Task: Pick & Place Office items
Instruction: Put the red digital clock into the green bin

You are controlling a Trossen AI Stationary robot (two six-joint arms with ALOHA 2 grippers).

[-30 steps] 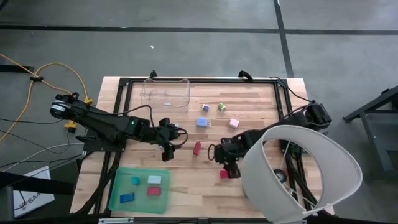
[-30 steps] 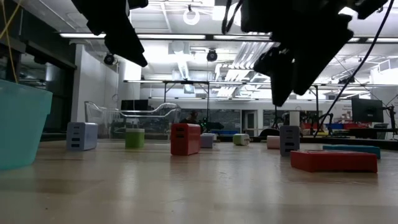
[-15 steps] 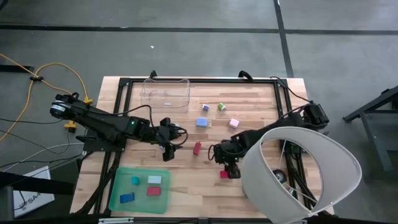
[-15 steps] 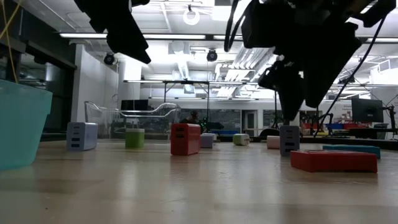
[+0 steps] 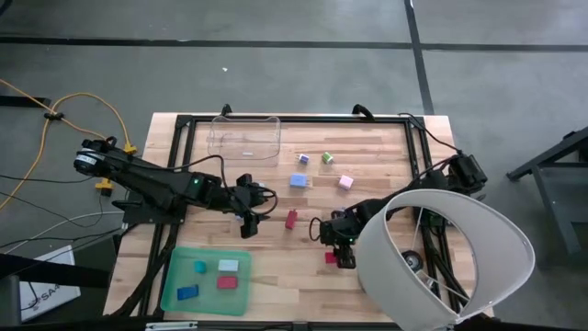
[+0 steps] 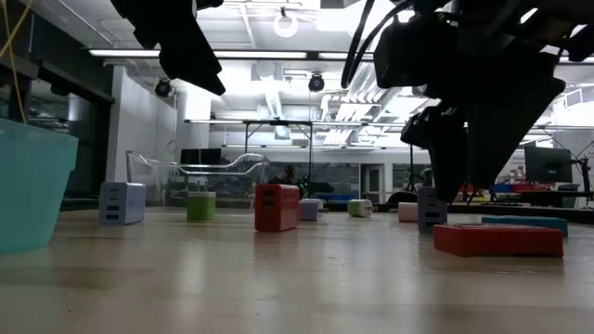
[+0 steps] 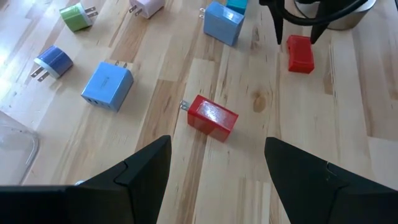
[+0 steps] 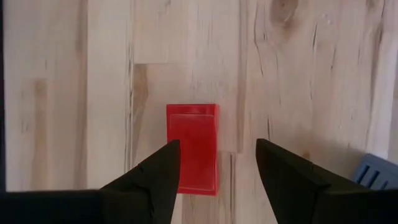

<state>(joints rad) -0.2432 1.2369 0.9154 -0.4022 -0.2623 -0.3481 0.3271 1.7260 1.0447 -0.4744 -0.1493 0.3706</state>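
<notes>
A flat red block (image 8: 193,149) lies on the wood near the table's front right; it also shows in the high view (image 5: 331,258) and the low view (image 6: 497,238). My right gripper (image 8: 217,149) hovers open just above it, pointing steeply down, with the block's far part showing between the fingertips. It touches nothing (image 6: 459,158). My left gripper (image 7: 217,152) waits open above mid-table (image 5: 248,219), aimed at a red charger (image 7: 211,117) lying on its side. Blue (image 5: 299,180), green (image 5: 327,158), pink (image 5: 345,182) and small blue (image 5: 303,159) pieces rest farther back.
A clear bin (image 5: 244,136) stands at the far edge. A green tray (image 5: 175,276) at the front left holds several small pieces. A large white lampshade (image 5: 441,257) covers the front right. A blue block (image 7: 224,23) sits close beside my right gripper.
My right gripper has sunk toward the flat red block and shifted slightly toward the table's near edge, rolling a little. Its fingers have kept the same gap.
</notes>
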